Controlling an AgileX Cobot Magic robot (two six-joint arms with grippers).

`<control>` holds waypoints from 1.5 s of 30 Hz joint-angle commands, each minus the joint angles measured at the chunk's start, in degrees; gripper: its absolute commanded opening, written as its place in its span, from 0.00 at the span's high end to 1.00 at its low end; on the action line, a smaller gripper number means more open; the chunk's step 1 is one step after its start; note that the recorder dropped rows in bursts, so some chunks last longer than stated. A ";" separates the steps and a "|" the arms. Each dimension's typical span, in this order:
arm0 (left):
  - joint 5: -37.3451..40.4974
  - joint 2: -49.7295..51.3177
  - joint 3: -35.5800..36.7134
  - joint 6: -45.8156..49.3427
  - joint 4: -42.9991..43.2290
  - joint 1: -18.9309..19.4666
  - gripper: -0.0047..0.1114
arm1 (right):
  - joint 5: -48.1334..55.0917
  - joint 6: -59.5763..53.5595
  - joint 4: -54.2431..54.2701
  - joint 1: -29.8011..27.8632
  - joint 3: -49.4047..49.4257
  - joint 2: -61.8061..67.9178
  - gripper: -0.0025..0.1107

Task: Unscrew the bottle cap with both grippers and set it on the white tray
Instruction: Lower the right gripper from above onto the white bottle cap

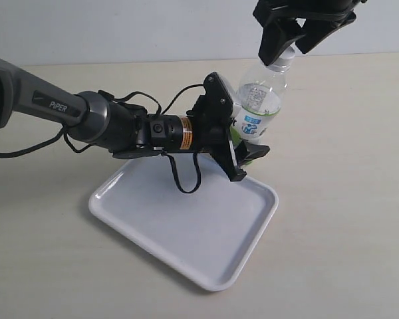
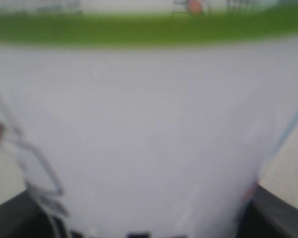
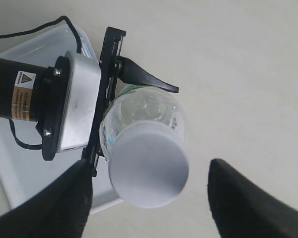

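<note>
The bottle (image 1: 263, 93) is clamped at its label (image 1: 253, 123) by the left end effector (image 1: 247, 133), which is brought in from the side. In the left wrist view the label is seen blurred and filling nearly the whole picture. The bottle is leaned slightly, neck toward the right of the exterior view. Its base is hidden behind the end effector, so contact with the bench (image 1: 346, 232) cannot be told.

The bottle cap (image 3: 149, 168) is seated on the neck, not on the white tray (image 1: 206, 266).

The right end effector (image 1: 284, 53) is held over the bottle top and is released. Its fingers (image 3: 54, 203) are spread to either side of the cap, and a clear gap is shown on both sides in the right wrist view.

The white tray is laid flat on the bench, just in front of the bottle and under the left wrist. A black cable (image 1: 186, 179) is looped from that wrist above the tray.
</note>
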 commanded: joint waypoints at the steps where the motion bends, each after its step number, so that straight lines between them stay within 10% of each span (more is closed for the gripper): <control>1: 1.71 -0.35 0.12 -0.11 0.82 -0.24 0.96 | -0.19 -1.17 -0.40 0.03 -0.33 0.52 0.42; 13: 1.71 -0.35 0.12 -0.11 0.82 -0.24 0.96 | -0.19 -1.46 0.84 0.03 -0.33 1.13 0.53; 20: 1.71 -0.35 0.12 -0.11 0.82 -0.24 0.96 | -0.19 -1.86 3.20 0.03 -0.33 1.13 0.98; 45: 1.71 -0.35 0.12 -0.11 1.06 -0.24 0.96 | -0.19 -43.30 2.41 0.03 -0.33 1.13 0.98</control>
